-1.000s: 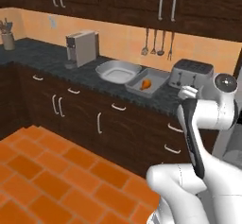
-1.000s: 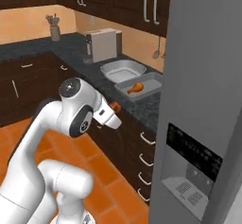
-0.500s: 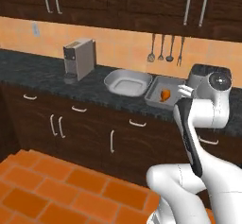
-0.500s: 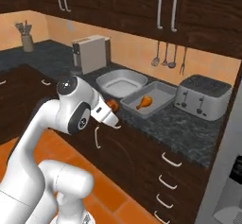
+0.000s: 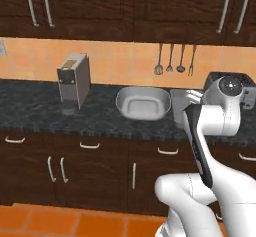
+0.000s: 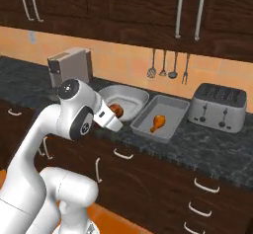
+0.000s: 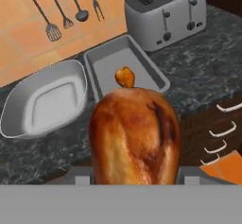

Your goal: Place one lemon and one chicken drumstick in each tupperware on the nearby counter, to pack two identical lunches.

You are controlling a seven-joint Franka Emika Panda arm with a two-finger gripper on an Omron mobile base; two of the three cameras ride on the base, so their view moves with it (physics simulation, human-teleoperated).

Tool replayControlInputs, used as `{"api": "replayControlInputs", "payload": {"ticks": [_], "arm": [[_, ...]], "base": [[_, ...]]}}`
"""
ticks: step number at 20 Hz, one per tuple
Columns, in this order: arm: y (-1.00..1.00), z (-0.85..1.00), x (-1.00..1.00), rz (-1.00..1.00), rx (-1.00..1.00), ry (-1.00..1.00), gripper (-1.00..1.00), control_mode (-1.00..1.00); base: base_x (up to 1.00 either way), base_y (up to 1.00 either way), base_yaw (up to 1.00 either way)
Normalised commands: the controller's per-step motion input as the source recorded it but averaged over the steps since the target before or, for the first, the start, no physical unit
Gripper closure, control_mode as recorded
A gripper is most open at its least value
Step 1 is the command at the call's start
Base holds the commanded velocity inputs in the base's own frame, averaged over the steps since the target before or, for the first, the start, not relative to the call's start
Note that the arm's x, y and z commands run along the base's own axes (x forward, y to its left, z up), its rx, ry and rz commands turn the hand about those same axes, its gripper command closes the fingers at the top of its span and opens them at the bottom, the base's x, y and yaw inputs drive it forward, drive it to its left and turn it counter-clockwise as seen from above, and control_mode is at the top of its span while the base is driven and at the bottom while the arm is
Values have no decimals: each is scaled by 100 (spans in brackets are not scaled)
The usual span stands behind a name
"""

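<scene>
My gripper (image 6: 114,117) is shut on a browned chicken drumstick (image 7: 134,138), held in front of the counter's edge (image 6: 207,149) and short of the containers. This drumstick (image 6: 117,109) hangs just before the oval grey tupperware (image 6: 132,98), whose inside (image 7: 45,100) is bare. To its right, the rectangular grey tupperware (image 6: 170,109) holds a second drumstick (image 6: 157,122); in the hand view that drumstick (image 7: 125,76) lies in the same tray (image 7: 111,60). In the left base view the oval tupperware (image 5: 143,103) shows whole, while my arm hides most of the rectangular one (image 5: 179,101).
A silver toaster (image 6: 220,107) stands right of the containers and a coffee machine (image 6: 69,67) to their left. Kitchen utensils (image 6: 163,62) hang on the orange wall behind. Dark drawers with white handles (image 6: 205,186) run under the worktop, and wall cabinets hang above.
The base has driven, so the whole scene shifted; the counter and both tupperwares now lie straight ahead and nearer. The gripper keeps its hold on the drumstick.
</scene>
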Motion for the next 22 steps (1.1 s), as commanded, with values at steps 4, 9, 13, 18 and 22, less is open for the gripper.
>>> {"api": "replayControlInputs", "payload": {"ticks": [4,9,13,18,22], "arm": [[0,0,0,0,0,0,100,100],[0,0,0,0,0,0,100,100],[16,-75,75,0,0,12,100,-100],[17,-100,99,0,5,15,100,-100],[16,-100,100,0,11,5,100,-100]], "base": [[100,67,-47],[100,47,-27],[25,11,-2],[0,0,0],[0,0,0]]}}
